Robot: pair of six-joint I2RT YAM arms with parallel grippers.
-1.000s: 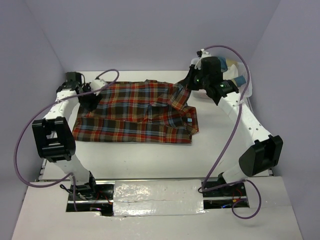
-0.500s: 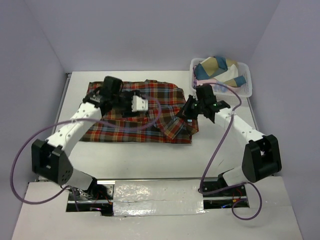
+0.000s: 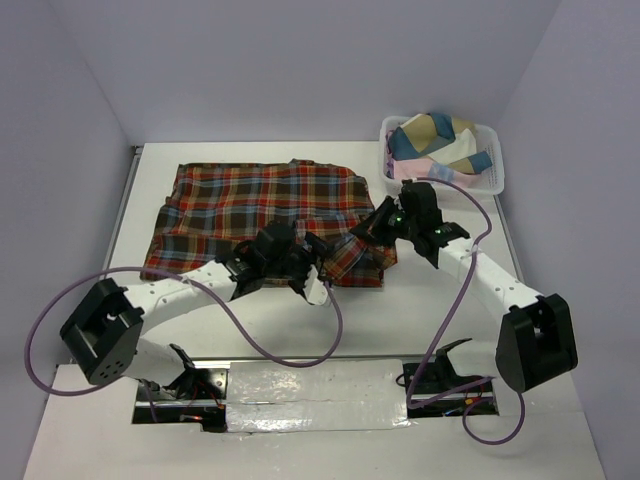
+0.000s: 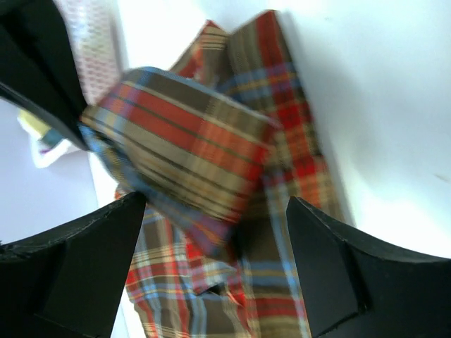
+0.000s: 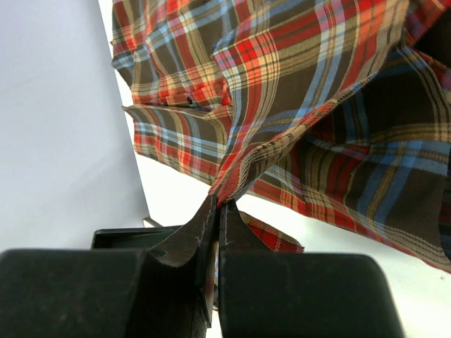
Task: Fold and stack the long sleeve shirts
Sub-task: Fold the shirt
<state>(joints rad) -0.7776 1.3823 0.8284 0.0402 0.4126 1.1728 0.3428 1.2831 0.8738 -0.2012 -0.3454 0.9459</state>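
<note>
The plaid long sleeve shirt [image 3: 250, 205] lies spread on the white table, red-orange, brown and blue. My right gripper [image 3: 375, 228] is shut on a fold of the shirt's right edge [image 5: 282, 120] and holds it lifted above the table. My left gripper [image 3: 318, 262] is open at the shirt's front edge, reaching from the left. In the left wrist view the two dark fingers [image 4: 70, 267] stand wide apart with the raised fold of plaid [image 4: 183, 148] ahead between them. Nothing is between its jaws.
A white lattice basket [image 3: 495, 180] with folded blue, tan and cream cloths stands at the back right, just behind the right arm. The left arm lies low across the table's front left. Cables loop beside both arms.
My left gripper has swung from the shirt's back left across to its front edge near the middle. My right gripper has moved from by the basket down and forward with the shirt's right side.
</note>
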